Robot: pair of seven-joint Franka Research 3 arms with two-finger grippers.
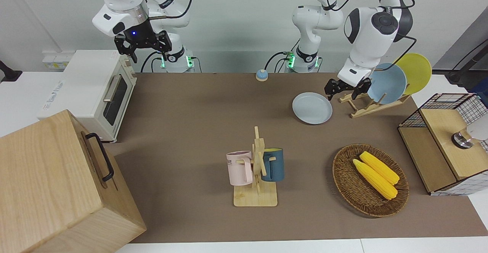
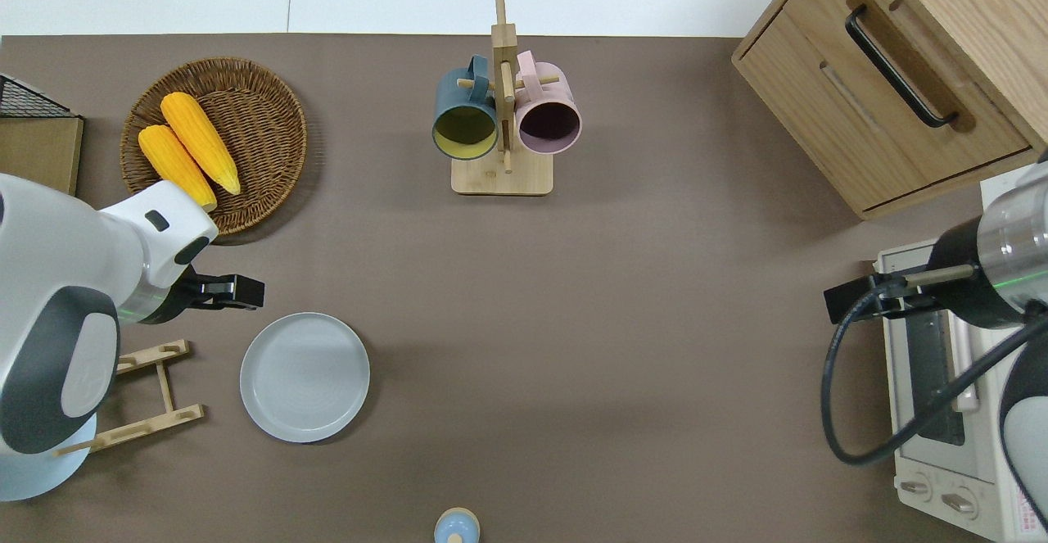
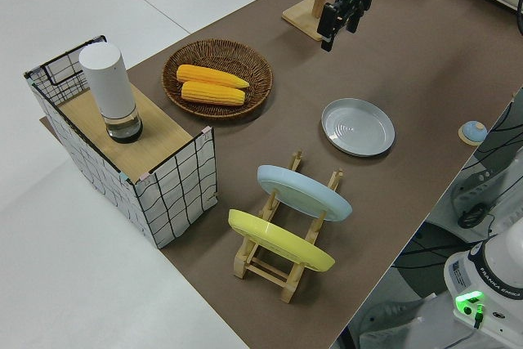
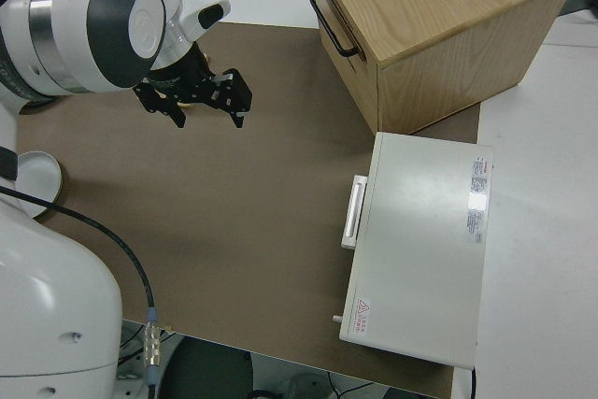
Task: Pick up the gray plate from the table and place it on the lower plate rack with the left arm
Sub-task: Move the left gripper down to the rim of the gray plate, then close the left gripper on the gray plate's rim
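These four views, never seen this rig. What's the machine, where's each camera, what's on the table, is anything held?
Two white robot arms work at a brown table. The views are front, overhead, and one from each end.

The left hand is open and empty, over bare table just farther from the robots than the gray plate, which lies flat. Beside the plate, toward the left arm's end, the wooden plate rack holds a blue plate and a yellow plate.

Also there: a basket with two corn cobs, a mug stand, a toaster oven and a wooden cabinet.

The right hand is parked, open.
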